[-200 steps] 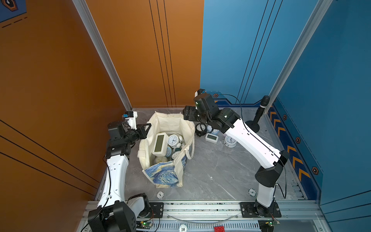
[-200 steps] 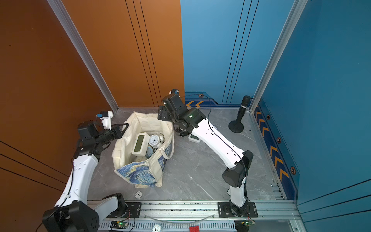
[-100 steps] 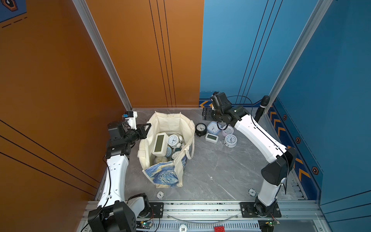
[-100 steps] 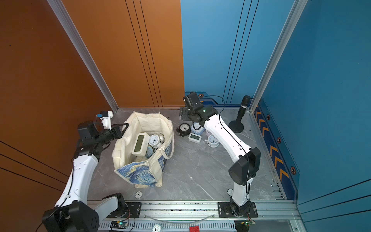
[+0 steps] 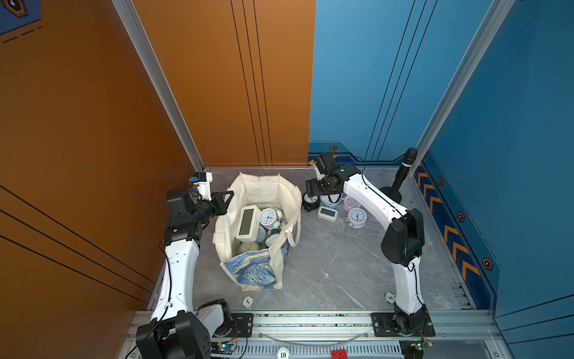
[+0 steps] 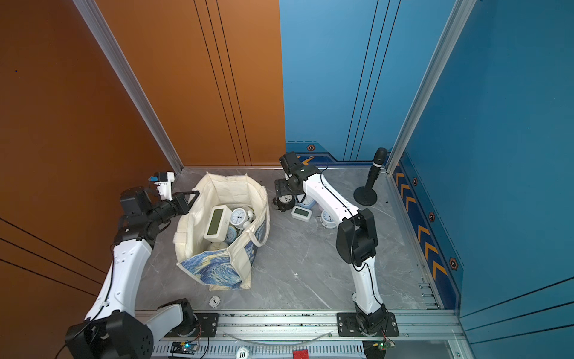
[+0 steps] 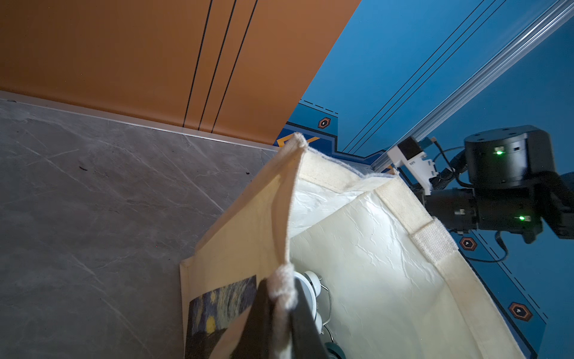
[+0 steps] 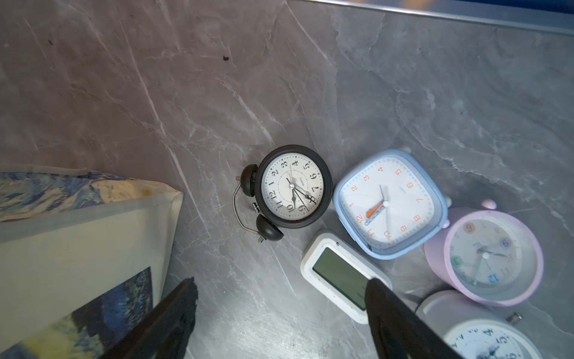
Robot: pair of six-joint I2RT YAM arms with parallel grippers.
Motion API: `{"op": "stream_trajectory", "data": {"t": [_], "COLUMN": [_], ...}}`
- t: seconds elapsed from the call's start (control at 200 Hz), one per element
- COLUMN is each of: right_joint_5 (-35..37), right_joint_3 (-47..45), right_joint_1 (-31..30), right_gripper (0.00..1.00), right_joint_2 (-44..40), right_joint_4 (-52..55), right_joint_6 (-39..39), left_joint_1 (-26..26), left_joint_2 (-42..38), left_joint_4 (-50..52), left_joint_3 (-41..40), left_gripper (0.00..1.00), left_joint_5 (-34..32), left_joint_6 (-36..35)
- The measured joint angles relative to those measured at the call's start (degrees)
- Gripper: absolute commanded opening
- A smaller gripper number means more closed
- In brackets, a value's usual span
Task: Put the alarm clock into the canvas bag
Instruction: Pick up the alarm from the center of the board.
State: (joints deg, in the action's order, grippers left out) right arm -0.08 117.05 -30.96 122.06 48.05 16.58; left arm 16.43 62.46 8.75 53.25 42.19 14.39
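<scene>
Targets, by the look of it, the black twin-bell alarm clock (image 8: 292, 186) on the grey bench (image 5: 326, 255), just right of the canvas bag (image 5: 267, 189), near mid-frame in both top views, beside a blue square clock (image 8: 389, 203) and a white digital clock (image 8: 341, 275). Hangs the right hand (image 8: 279, 293) above it, jaws wide apart, clock not yet between them. Clamps the left hand (image 7: 281, 307) on the bag's rim, probably to prop the mouth open.
</scene>
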Motion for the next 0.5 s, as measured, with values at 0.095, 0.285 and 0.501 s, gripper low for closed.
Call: {"op": "stream_trajectory", "data": {"t": [0.095,0.285,0.501], "right_joint_5": [0.04,0.07,0.11], "right_joint_3": [2.1,6.62,11.02], "right_joint_1": [0.13,0.22,0.22], "right_gripper": [0.88,0.9,0.95], "right_joint_2": [3.41,9.14,14.49], "right_joint_4": [0.42,0.85,0.87], "right_joint_6": [-2.05,-6.4,-9.64], "left_joint_1": [0.0,0.0,0.0], "left_joint_2": [0.0,-0.11,-0.11], "left_joint_4": [0.0,0.02,0.02], "left_joint_3": [0.0,-0.02,-0.02], "left_gripper": [0.0,0.0,0.0], "left_joint_5": [0.0,-0.28,-0.46], "left_joint_6": [0.0,-0.02,-0.02]}}
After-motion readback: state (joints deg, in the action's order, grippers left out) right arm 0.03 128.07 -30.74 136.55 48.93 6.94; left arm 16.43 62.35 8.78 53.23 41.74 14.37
